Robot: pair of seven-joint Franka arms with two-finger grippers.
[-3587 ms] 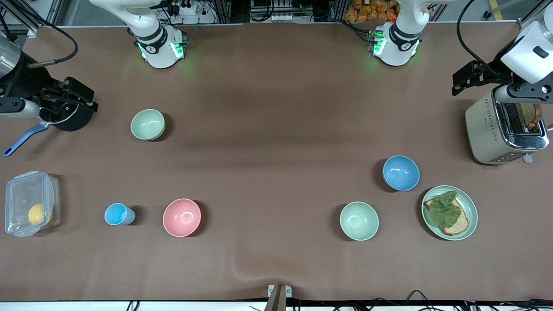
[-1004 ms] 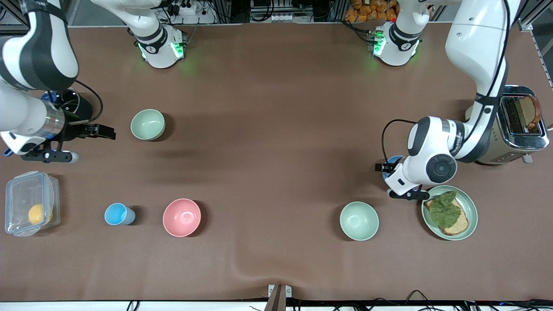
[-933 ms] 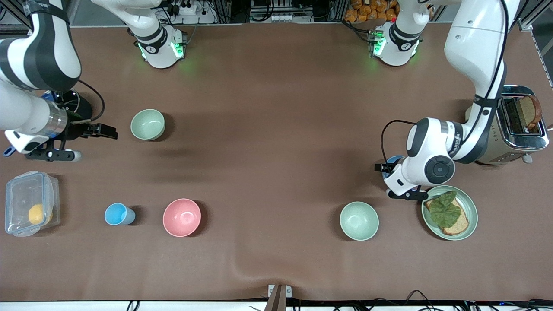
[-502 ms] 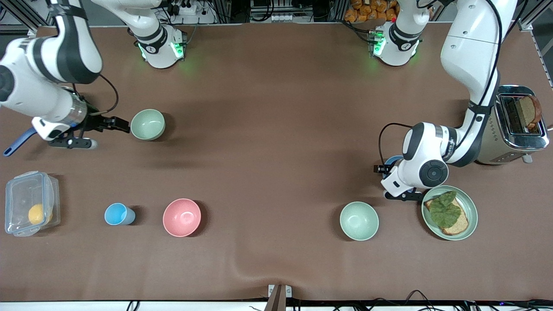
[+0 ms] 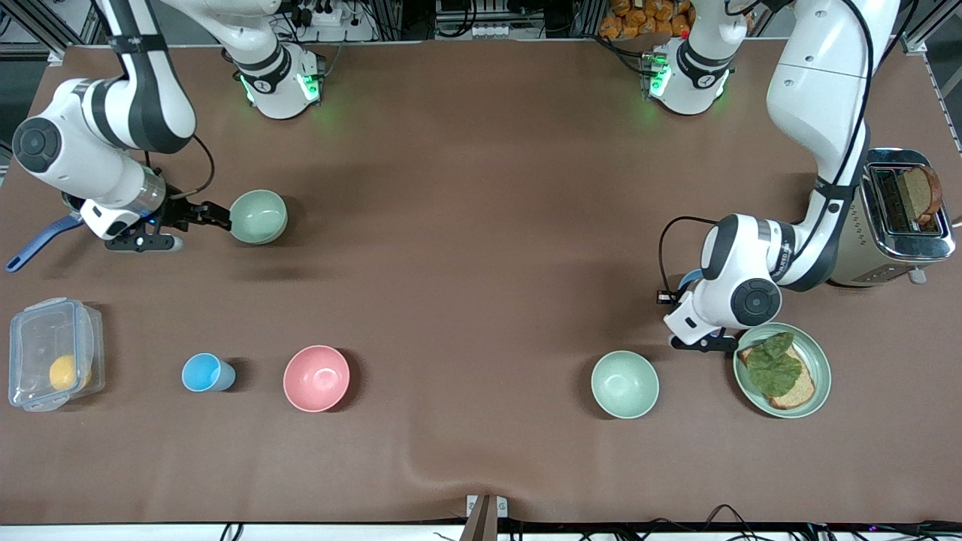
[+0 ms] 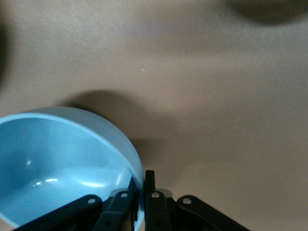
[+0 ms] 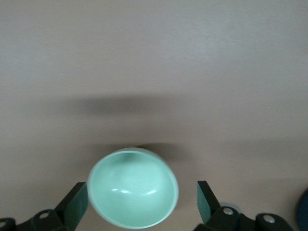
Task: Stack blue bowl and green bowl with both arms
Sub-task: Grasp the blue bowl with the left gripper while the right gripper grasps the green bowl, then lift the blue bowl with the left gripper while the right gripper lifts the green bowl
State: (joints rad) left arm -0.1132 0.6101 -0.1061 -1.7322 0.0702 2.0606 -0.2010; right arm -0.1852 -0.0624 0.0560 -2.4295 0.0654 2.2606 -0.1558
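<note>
The blue bowl [image 5: 689,279] is mostly hidden under the left arm's wrist; only a sliver shows in the front view. My left gripper [image 5: 670,296] is shut on its rim, one finger inside and one outside, as the left wrist view shows [image 6: 142,192] with the bowl [image 6: 57,163] beside it. The green bowl [image 5: 258,216] stands upright toward the right arm's end of the table. My right gripper [image 5: 219,217] is open well above the bowl. In the right wrist view [image 7: 140,202] its fingers stand wide on either side of the bowl [image 7: 133,192].
A second green bowl [image 5: 624,384] stands near a green plate [image 5: 819,353] with a sandwich. A toaster [image 5: 849,225] is beside the left arm. A pink bowl [image 5: 316,378], a light-blue cup [image 5: 205,373], a clear box [image 5: 52,361] and a blue-handled pan [image 5: 34,244] are toward the right arm's end.
My right gripper has moved across to the green bowl and is still coming down above it. My left gripper has come down from high up to the blue bowl's rim.
</note>
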